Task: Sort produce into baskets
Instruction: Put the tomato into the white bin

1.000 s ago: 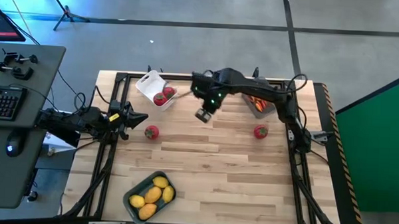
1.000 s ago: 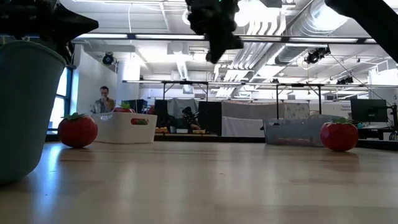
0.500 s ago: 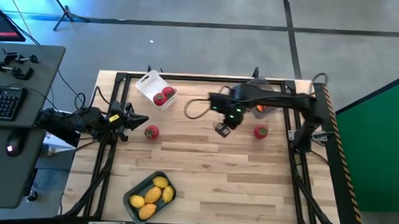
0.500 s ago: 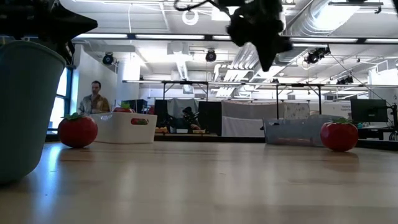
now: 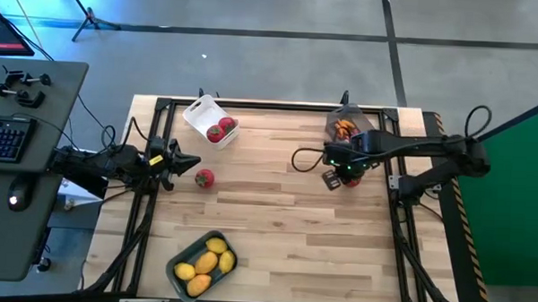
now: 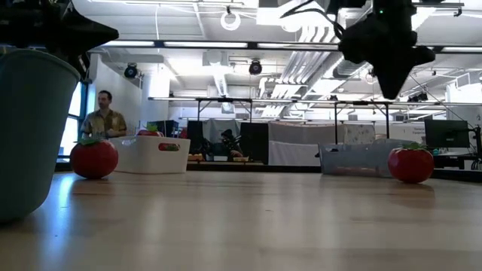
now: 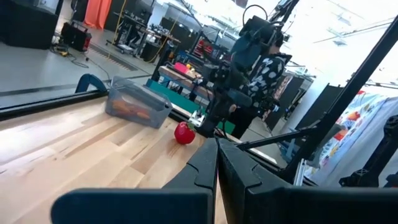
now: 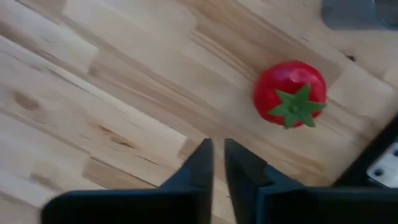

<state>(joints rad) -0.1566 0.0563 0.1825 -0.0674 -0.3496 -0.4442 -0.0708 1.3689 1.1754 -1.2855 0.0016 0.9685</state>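
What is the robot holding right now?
Nothing. The right gripper hangs shut above the table near a red tomato, not touching it. The left gripper waits shut at the table's left edge.

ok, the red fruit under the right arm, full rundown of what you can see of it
The red fruit is round, glossy and plastic-looking, with a green star-shaped top facing upward. It sits upright on the bare wooden table, near the right edge, just in front of the dark see-through basket and apart from it. The right gripper hangs above and beside it, fingers nearly together, not touching. Nothing but the table contacts it.
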